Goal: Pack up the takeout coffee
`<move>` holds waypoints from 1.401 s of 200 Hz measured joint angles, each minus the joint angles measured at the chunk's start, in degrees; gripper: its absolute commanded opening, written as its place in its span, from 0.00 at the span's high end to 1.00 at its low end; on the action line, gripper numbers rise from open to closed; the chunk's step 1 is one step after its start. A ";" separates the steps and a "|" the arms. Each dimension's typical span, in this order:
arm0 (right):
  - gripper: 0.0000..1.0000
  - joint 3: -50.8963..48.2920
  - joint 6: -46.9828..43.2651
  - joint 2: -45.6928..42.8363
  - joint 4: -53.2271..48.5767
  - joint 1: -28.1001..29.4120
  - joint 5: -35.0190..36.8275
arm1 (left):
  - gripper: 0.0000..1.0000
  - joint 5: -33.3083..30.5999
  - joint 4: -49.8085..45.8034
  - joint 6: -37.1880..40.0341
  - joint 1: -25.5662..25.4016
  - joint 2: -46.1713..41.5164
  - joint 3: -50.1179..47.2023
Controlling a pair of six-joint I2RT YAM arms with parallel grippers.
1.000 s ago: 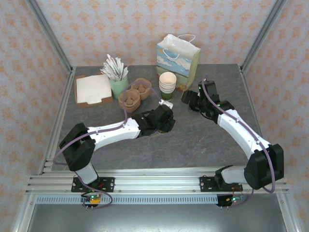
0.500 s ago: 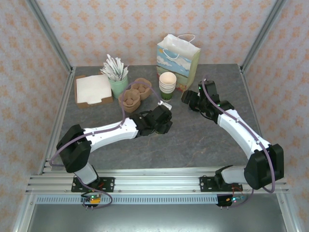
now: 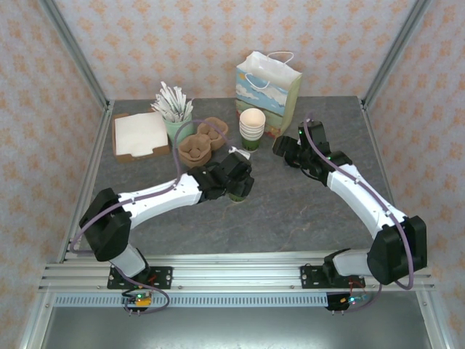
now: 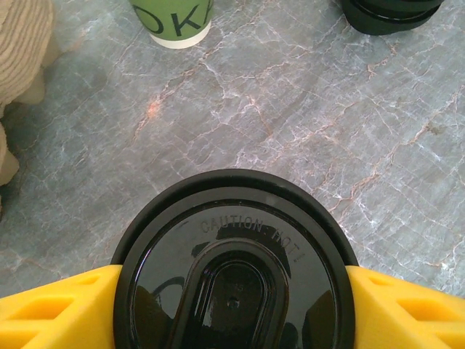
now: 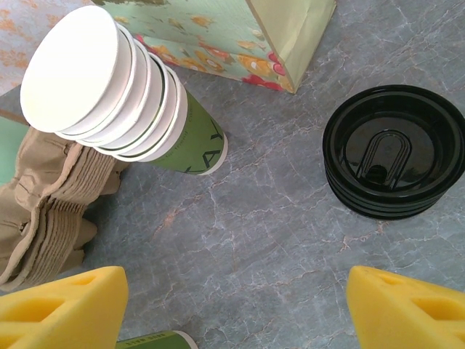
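Observation:
The takeout coffee point(image 4: 232, 218), its black lid reading "CAUTION: HOT!", sits between my left gripper's point(image 4: 232, 305) yellow fingers point(image 4: 58, 313), which press both sides of the lid. From above, the left gripper point(image 3: 236, 180) is shut on the cup mid-table, in front of the stack of lidless cups point(image 3: 252, 127). The cup's green lower edge point(image 5: 152, 340) shows at the bottom of the right wrist view. My right gripper point(image 5: 232, 305) is open over bare table, near the pile of black lids point(image 5: 396, 153). In the top view, the right gripper point(image 3: 285, 149) hovers beside the paper bag point(image 3: 267, 87).
The gift bag stands open at the back centre. Brown pulp cup carriers point(image 3: 200, 142) lie left of the cup stack point(image 5: 109, 94). A napkin box point(image 3: 139, 134) and a mug of sachets point(image 3: 176, 116) sit at the back left. Bare grey table point(image 3: 290, 211) lies in front.
My left gripper, still shut on the lidded cup, has shifted a little left. The right arm has not moved.

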 measured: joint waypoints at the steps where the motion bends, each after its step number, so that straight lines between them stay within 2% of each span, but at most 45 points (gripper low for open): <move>1: 0.21 0.00 0.00 0.02 0.00 0.00 -0.02 | 0.28 0.00 0.02 -0.04 0.00 -0.15 -0.11; 136: 0.21 0.00 0.42 0.61 0.17 0.00 -0.02 | 0.26 1.25 1.97 0.09 0.20 -0.92 -1.55; 280: 0.20 -0.11 0.44 0.61 0.17 0.00 -0.04 | 0.26 -1.51 4.11 1.20 -0.94 0.76 -1.97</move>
